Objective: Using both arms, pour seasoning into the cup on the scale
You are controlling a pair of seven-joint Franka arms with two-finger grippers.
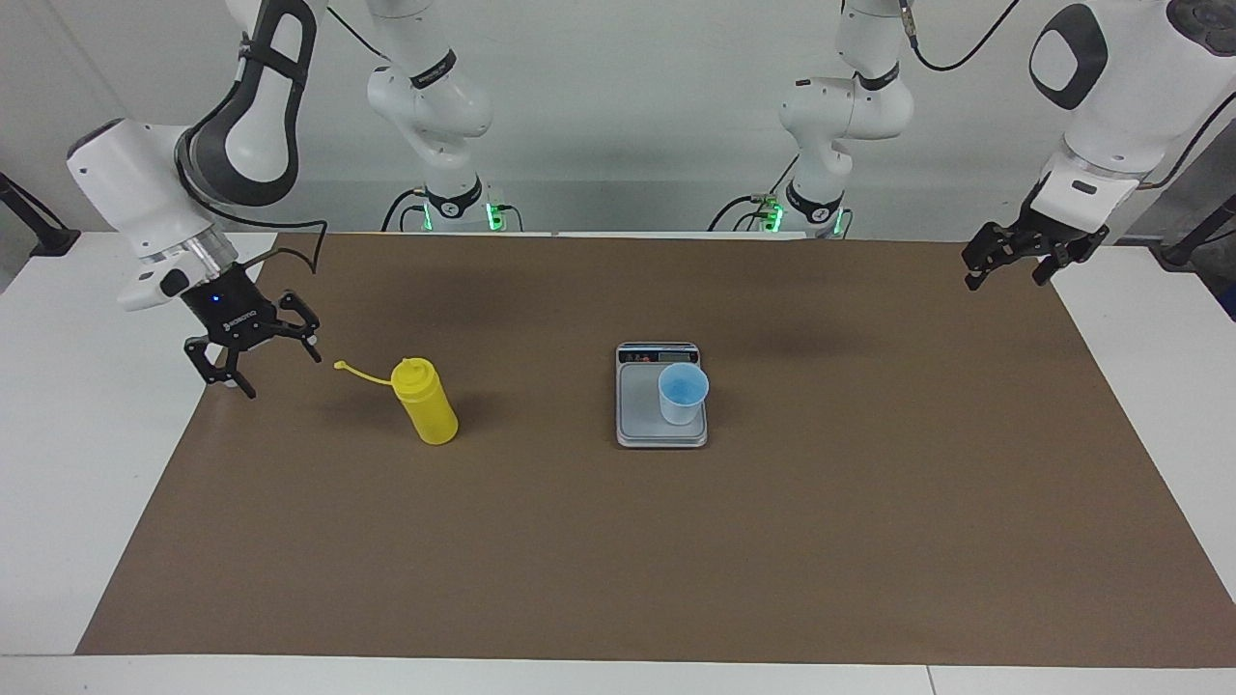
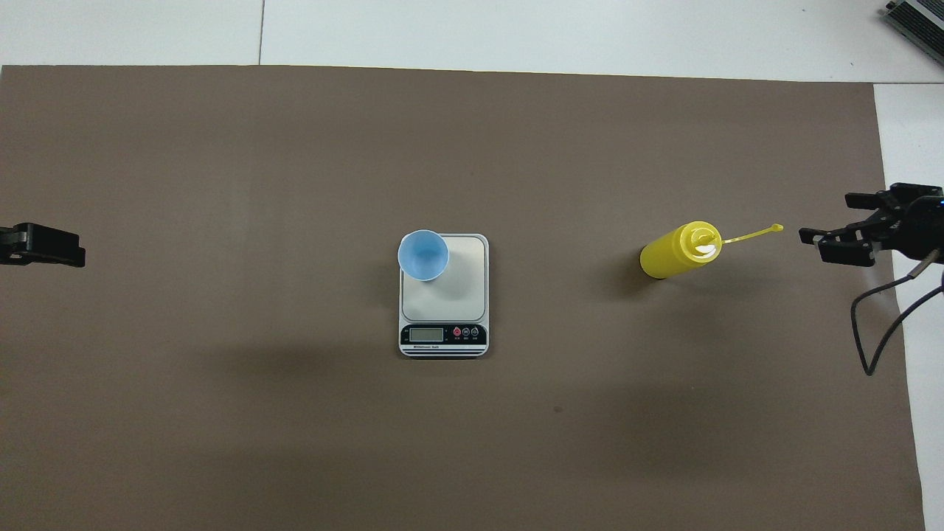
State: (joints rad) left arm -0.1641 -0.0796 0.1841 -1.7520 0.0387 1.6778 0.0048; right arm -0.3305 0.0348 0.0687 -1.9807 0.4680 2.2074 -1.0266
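Brown matting (image 1: 618,541) covered the table. At its middle the scale (image 1: 637,398) carried the cup (image 1: 683,393); the seasoning (image 1: 425,401) stood upright toward the right arm's end, strap (image 1: 362,373) outstretched. Beside that strap hung the right gripper (image 1: 253,362), jaws spread and empty. The left gripper (image 1: 1009,261) waited, likewise released, over its own end. A sound grasp, I judged, would take the bottle's body squarely, clear of the strap.

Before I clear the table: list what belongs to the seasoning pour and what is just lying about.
Belongs:
- yellow bottle, cap strap open
- blue cup on the scale
- left pincer, open
- right pincer, open, beside the bottle

Lying about:
- only the brown mat
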